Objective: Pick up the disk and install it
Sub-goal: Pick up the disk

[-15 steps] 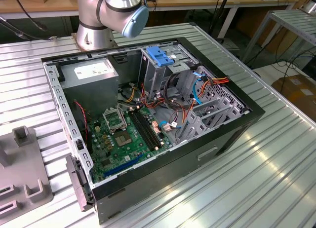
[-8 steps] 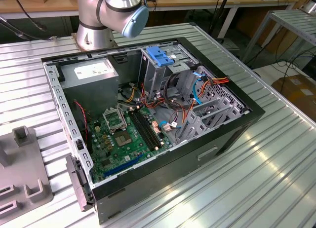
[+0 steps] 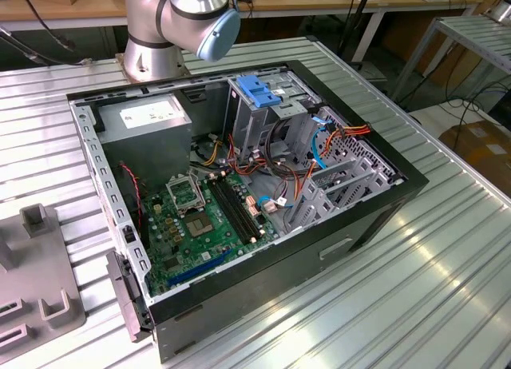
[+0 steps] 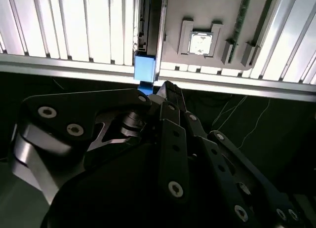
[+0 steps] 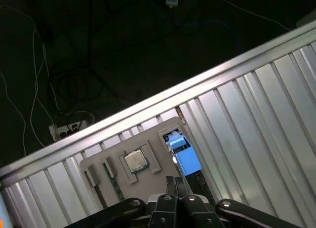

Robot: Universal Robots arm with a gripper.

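Note:
The disk (image 4: 149, 25) lies edge-on along one side of a grey fixture tray (image 4: 197, 11), its light-blue bracket end toward the table's rim. In the first wrist view the disk's (image 5: 185, 156) blue end shows just beyond my black gripper (image 5: 176, 184). The fingertips stand together there, with nothing visible between them. In the second wrist view the gripper (image 4: 163, 90) hangs well above the table, over its rim. The open computer case (image 3: 239, 185) sits mid-table in the exterior view, its metal drive cage (image 3: 263, 105) carrying a blue handle.
The tray (image 5: 148, 139) also holds a processor chip (image 5: 136, 161) and a memory stick (image 5: 113, 181). The arm's base (image 3: 160, 33) stands behind the case. Beyond the ribbed metal table (image 3: 415, 289) the floor is dark, with cables and a power strip (image 5: 66, 129).

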